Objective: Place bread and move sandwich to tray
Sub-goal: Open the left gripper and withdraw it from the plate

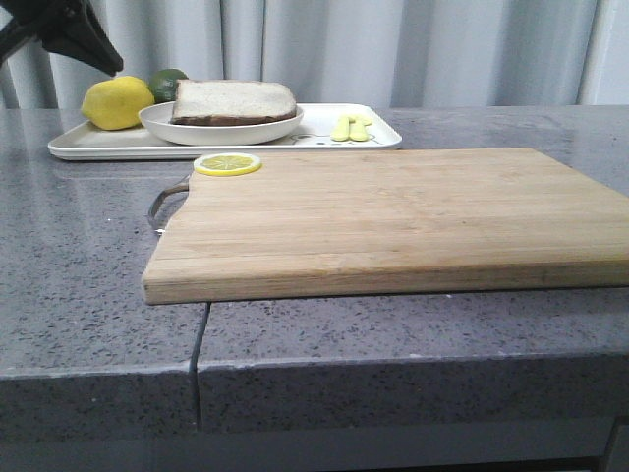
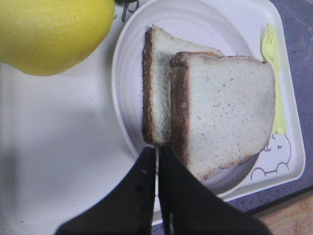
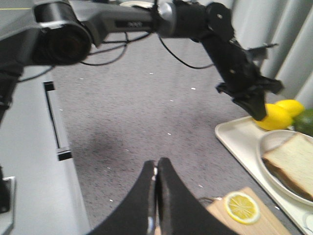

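Note:
The thick bread (image 2: 225,107) lies on the sandwich (image 2: 159,88), shifted sideways, with an orange sliver of yolk showing at its far edge. They rest in the round white dish (image 2: 132,58), which stands on the white tray (image 2: 58,147). From the front the stack (image 1: 234,101) sits in the dish (image 1: 221,130) at the back left. My left gripper (image 2: 157,148) hangs shut and empty above the dish's edge, low over the tray (image 1: 108,147). My right gripper (image 3: 157,161) is shut and empty over bare counter, beside the cutting board.
A lemon (image 1: 116,102) and a lime (image 1: 167,84) lie on the tray's left end, and a yellow fork (image 1: 352,128) lies on its right end. A wooden cutting board (image 1: 393,216) fills the middle of the counter, with a lemon slice (image 1: 227,163) on its far left corner.

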